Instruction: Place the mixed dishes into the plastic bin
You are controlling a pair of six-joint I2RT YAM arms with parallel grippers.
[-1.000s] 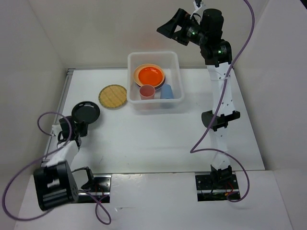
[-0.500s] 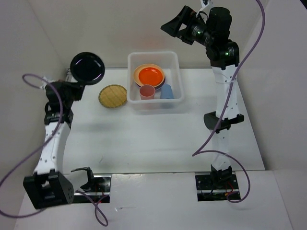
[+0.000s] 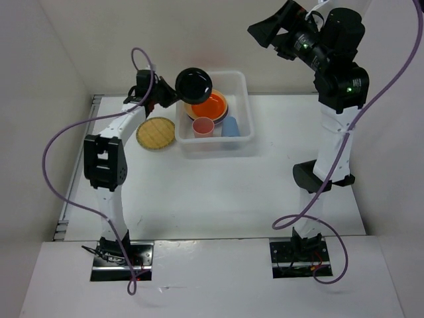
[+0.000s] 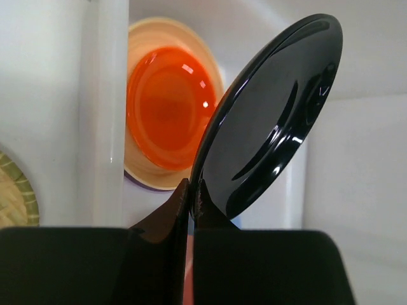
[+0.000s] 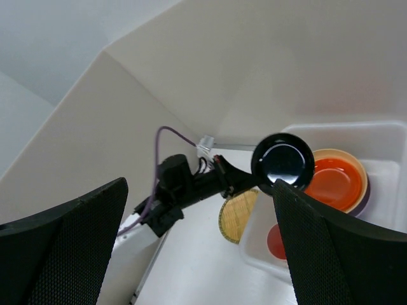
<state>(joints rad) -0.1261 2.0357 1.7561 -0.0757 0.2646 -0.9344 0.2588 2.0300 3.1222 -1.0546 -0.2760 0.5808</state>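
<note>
Over the bin (image 3: pixel 215 144), left jaws pinch one black plate (image 3: pixel 193 84); right jaws gape; two cups (image 3: pixel 203 126) inside.

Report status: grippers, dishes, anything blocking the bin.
Left gripper shut on black plate, tilted above bin. Right gripper open, empty, raised. Woven plate on table, left of bin. Nothing blocking.

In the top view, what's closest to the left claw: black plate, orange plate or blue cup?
1. black plate, held in the left gripper, over the bin's back-left corner.
2. orange plate, back of the bin.
3. blue cup, bin's front right.
</note>
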